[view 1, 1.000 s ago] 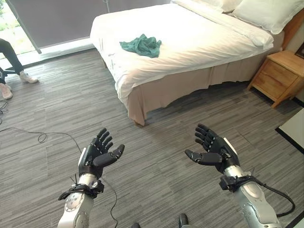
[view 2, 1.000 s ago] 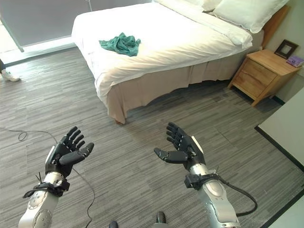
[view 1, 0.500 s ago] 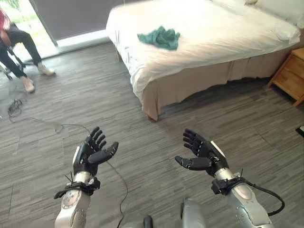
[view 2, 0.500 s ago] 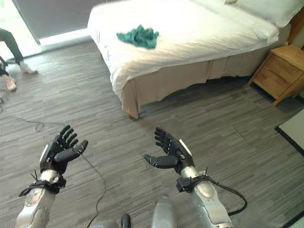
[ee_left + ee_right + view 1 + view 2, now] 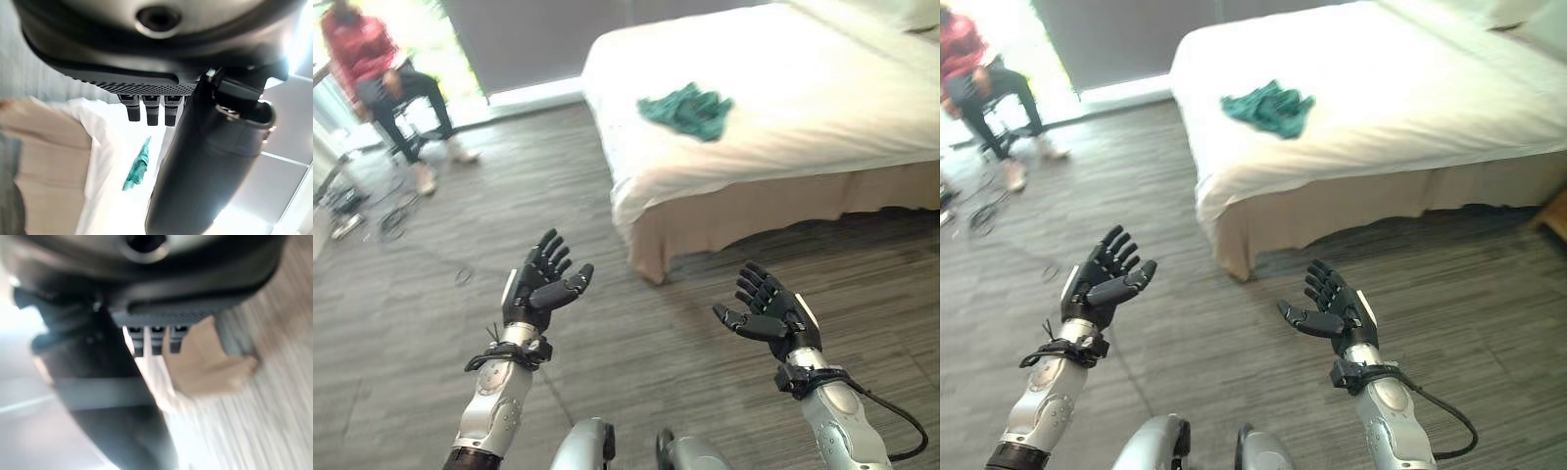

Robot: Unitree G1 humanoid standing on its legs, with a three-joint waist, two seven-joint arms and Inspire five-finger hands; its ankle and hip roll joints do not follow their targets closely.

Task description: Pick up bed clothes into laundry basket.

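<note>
Your right hand (image 5: 771, 311) and left hand (image 5: 540, 289) hover empty, fingers spread, the green garment (image 5: 686, 109) lying well ahead on the bed (image 5: 822, 127), nearer your right.

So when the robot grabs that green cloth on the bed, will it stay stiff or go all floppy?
Probably floppy: the green cloth lies crumpled in soft folds on the white bed, so it should droop and dangle when lifted. It also looks light, being a small thin heap. It shouldn't roll or break, though a loose end might slip from a hand.
</note>
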